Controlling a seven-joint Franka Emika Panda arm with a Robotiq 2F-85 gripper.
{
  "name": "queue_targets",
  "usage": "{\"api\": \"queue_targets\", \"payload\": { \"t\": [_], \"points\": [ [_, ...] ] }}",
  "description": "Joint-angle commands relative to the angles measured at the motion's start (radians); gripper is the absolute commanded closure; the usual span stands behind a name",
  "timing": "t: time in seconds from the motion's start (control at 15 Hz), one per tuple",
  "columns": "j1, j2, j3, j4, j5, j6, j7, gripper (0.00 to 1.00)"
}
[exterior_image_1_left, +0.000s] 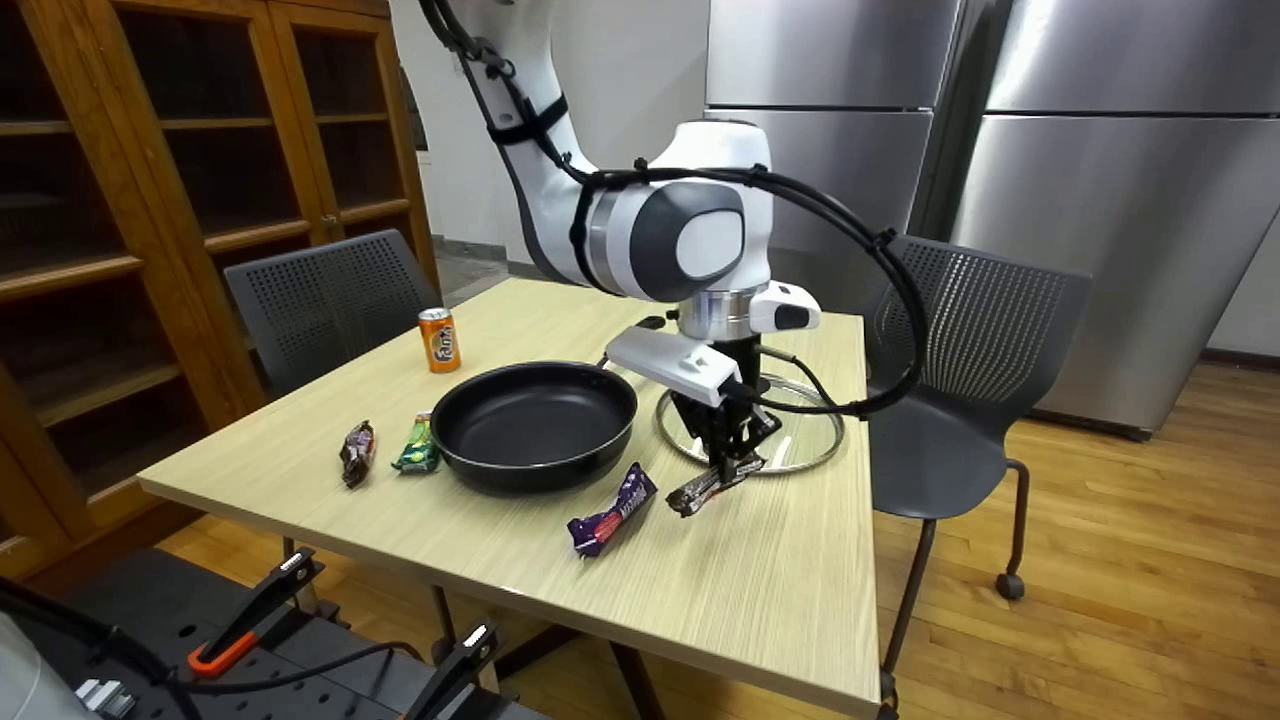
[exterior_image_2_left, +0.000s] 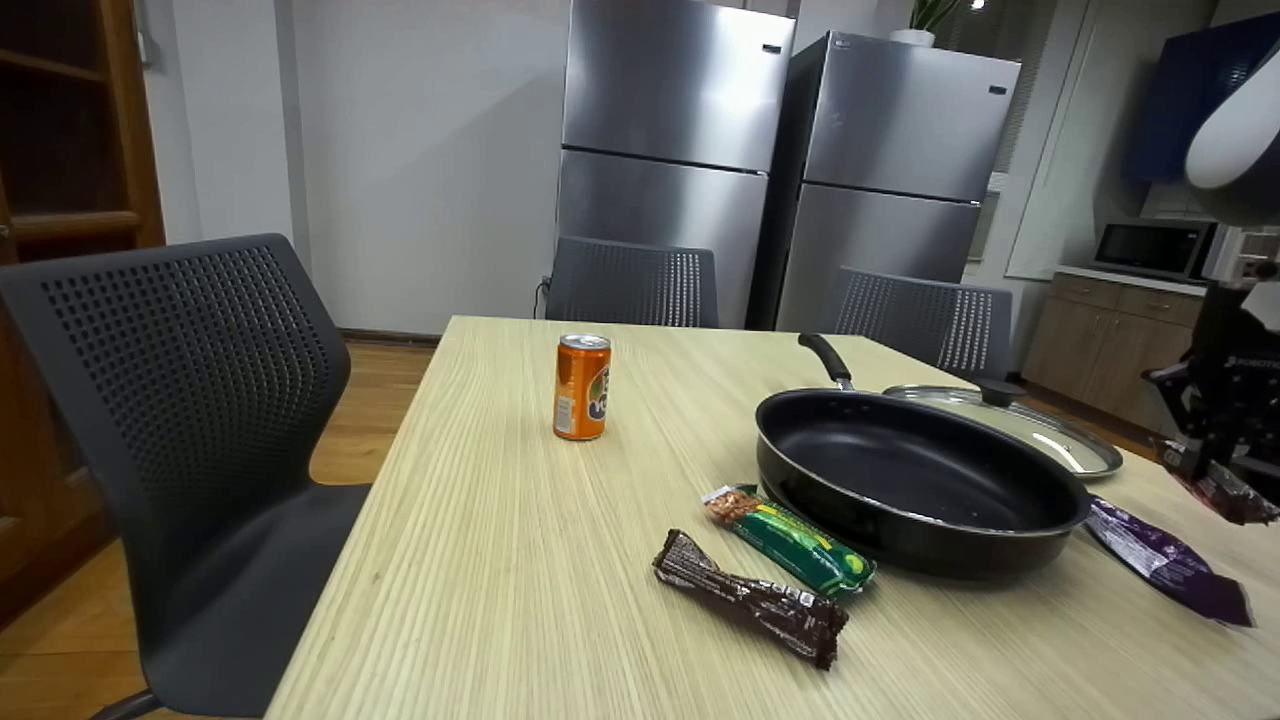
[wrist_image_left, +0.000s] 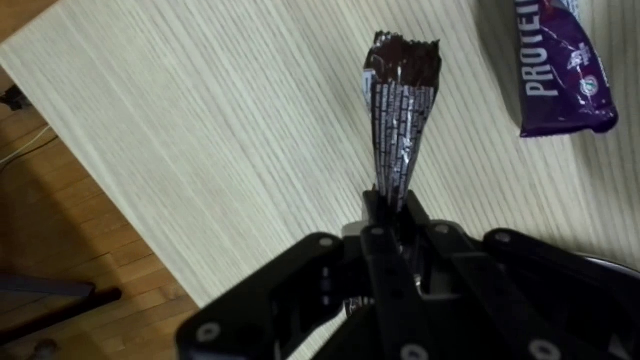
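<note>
My gripper (exterior_image_1_left: 728, 468) is shut on a dark brown wrapped bar (exterior_image_1_left: 698, 492). In the wrist view the fingertips (wrist_image_left: 395, 205) pinch the bar (wrist_image_left: 400, 120) around its middle, and its far end sticks out past them. The gripper also shows at the right edge of an exterior view (exterior_image_2_left: 1205, 450), with the held bar (exterior_image_2_left: 1232, 492) tilted; I cannot tell whether it touches the table. A purple protein bar (exterior_image_1_left: 612, 512) lies beside it, also seen in the wrist view (wrist_image_left: 562, 80). A black frying pan (exterior_image_1_left: 535, 415) and a glass lid (exterior_image_1_left: 815, 440) are close by.
The light wood table (exterior_image_1_left: 760, 600) also bears an orange Fanta can (exterior_image_2_left: 581, 390), a green wrapped bar (exterior_image_2_left: 790, 540) and another brown bar (exterior_image_2_left: 750, 600). The pan's handle (exterior_image_2_left: 824, 356) points to the back. Grey chairs (exterior_image_1_left: 330, 310) stand around the table.
</note>
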Motion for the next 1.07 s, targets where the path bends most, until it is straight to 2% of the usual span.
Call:
{"api": "queue_targets", "payload": {
  "t": [0.0, 0.47, 1.0],
  "points": [
    [0.002, -0.090, 0.015, -0.010, 0.003, -0.066, 0.011, 0.97],
    [0.067, -0.177, 0.060, -0.034, -0.008, -0.071, 0.022, 0.97],
    [0.171, -0.148, 0.152, -0.021, 0.003, -0.049, 0.032, 0.97]
  ]
}}
